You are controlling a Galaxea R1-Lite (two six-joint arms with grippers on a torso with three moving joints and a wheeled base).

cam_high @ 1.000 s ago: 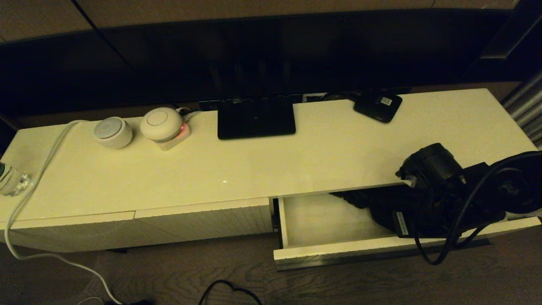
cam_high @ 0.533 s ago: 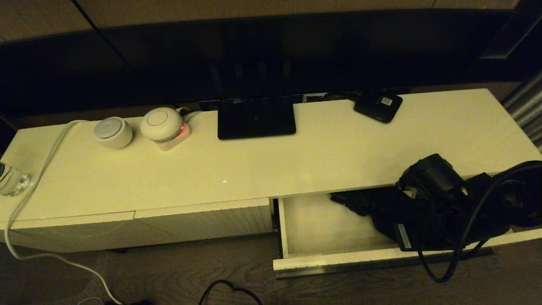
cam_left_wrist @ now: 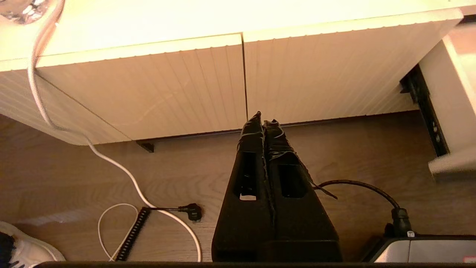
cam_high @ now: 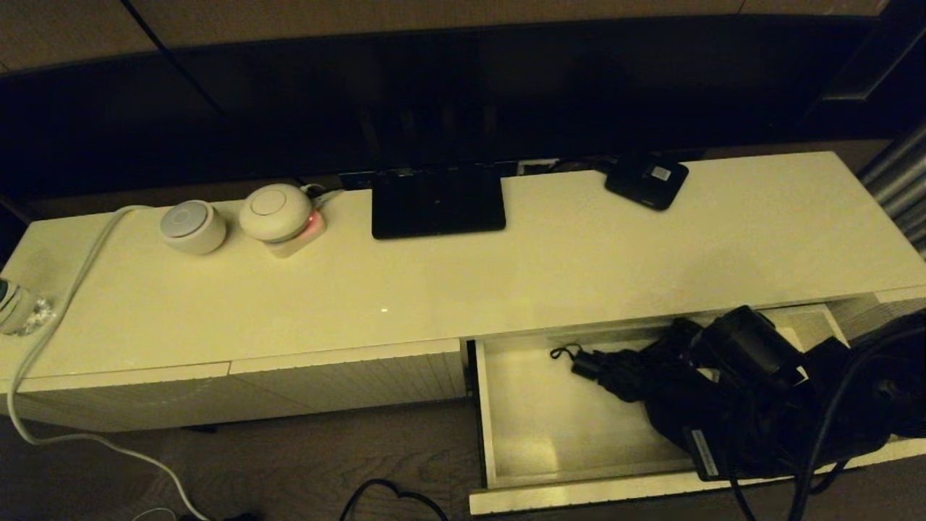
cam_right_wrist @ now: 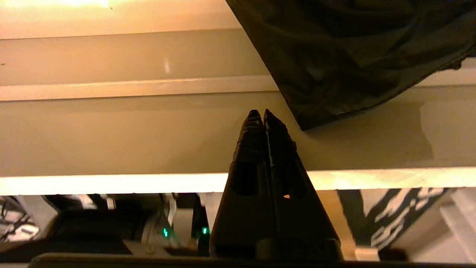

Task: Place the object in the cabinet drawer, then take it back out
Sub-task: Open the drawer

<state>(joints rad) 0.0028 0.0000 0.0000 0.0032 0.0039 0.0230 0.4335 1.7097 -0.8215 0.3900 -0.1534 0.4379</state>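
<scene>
The cabinet drawer stands pulled far out at the cabinet's right end. Inside it lies the black folding umbrella, handle and wrist loop pointing left. My right arm reaches over the drawer's right part and covers some of the umbrella. In the right wrist view my right gripper is shut on nothing, tips just inside the drawer's front rim, beside the umbrella fabric but apart from it. My left gripper is shut, parked low before the closed ribbed fronts.
On the cabinet top stand a flat black stand, a small black box with a label, two white round devices and a bottle. A white cable drops to the floor, where more cables lie.
The drawer has slid further out toward me together with my right arm. The umbrella's handle and wrist loop, hidden under the cabinet top before, now show.
</scene>
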